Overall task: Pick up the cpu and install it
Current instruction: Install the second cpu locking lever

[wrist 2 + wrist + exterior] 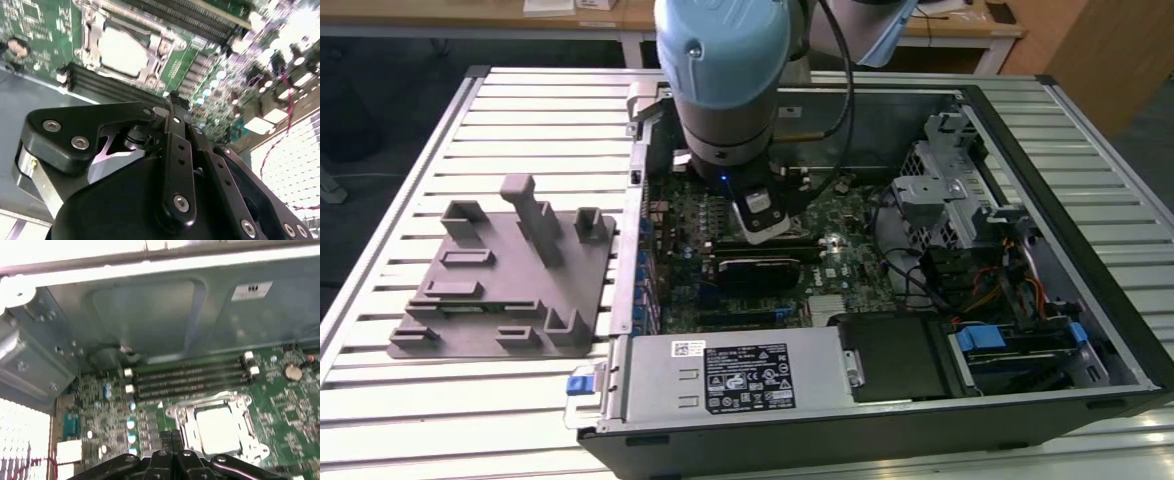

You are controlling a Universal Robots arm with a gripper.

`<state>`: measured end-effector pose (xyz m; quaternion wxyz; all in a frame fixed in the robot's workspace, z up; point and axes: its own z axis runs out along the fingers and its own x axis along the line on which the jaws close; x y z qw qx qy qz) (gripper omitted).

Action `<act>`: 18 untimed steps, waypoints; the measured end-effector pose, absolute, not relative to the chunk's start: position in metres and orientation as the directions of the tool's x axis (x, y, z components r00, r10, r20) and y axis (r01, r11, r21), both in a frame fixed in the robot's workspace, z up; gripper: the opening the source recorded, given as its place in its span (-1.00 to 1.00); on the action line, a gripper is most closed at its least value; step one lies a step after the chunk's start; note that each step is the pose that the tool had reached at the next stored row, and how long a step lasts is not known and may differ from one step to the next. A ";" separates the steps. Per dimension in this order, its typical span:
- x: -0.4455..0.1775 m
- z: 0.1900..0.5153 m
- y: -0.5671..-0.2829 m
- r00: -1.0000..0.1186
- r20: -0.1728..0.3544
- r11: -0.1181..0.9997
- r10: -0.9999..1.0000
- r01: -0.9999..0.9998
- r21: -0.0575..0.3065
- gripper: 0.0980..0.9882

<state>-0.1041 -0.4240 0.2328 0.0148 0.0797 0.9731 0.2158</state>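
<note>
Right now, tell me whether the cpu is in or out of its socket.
In. The cpu lies flat inside the socket's metal frame on the motherboard in both wrist views.

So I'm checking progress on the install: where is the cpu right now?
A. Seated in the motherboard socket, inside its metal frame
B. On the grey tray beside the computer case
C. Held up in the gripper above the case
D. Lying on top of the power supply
A: in both wrist views the silver-topped cpu lies flat within the socket's metal frame on the motherboard, with the gripper beside it.
</note>
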 end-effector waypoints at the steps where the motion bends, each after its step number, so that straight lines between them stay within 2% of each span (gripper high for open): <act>1: -0.104 0.233 -0.424 -0.987 0.002 0.905 0.162 0.149 0.399 -0.98; 7: -0.103 0.235 -0.424 -0.987 -0.008 0.928 0.161 0.149 0.342 -0.98; 18: -0.098 0.247 -0.424 -0.986 -0.009 0.934 0.169 0.157 0.321 -0.98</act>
